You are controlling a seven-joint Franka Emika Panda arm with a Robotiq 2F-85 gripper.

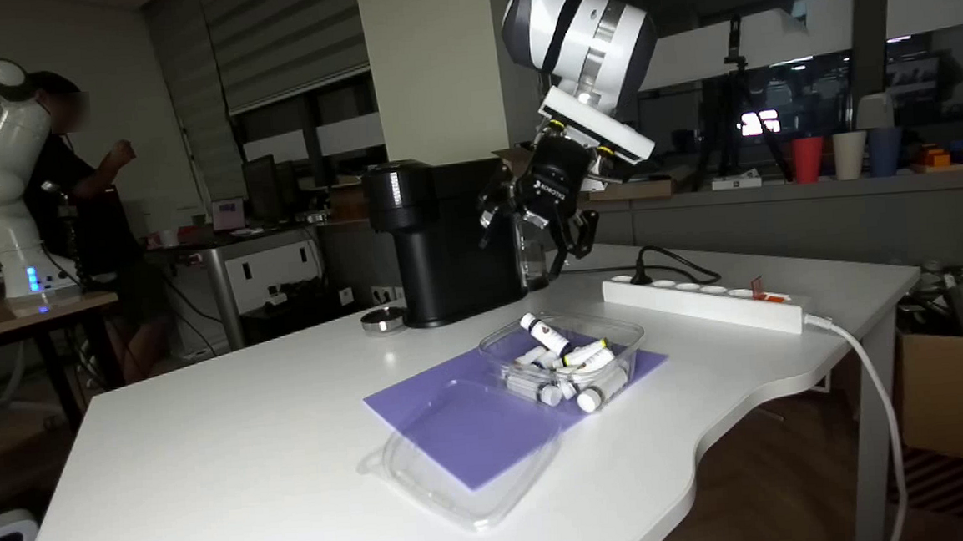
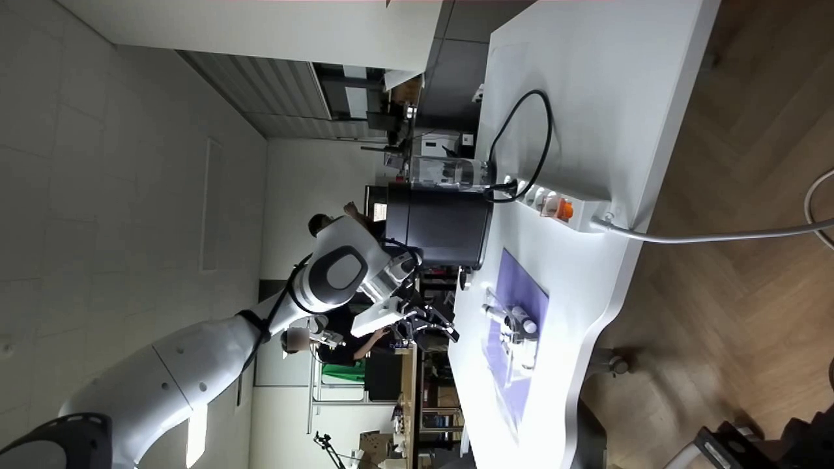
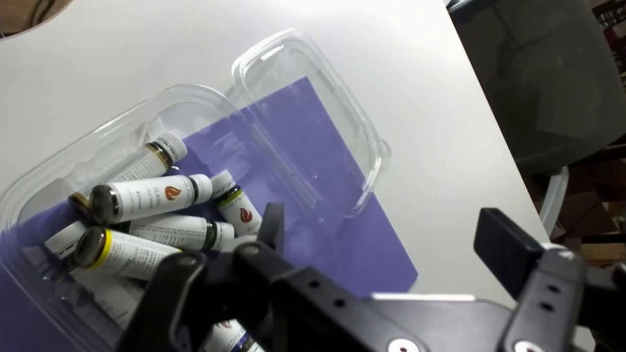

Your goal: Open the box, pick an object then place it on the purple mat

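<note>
Below and to one side of the end effector [image 3: 389, 239], whose fingers [image 3: 506, 254] stand wide apart with nothing between them, we see the clear box [image 3: 195, 100] with its lid [image 3: 308, 122] open, partly over the purple mat [image 3: 357, 254]. We judge its bottles [image 3: 151, 195] light, rigid, slick and perhaps breakable, so we would grip an exposed one across its labelled middle. In the wrist view one finger hides some, and we can barely trace the transparent walls.
</note>
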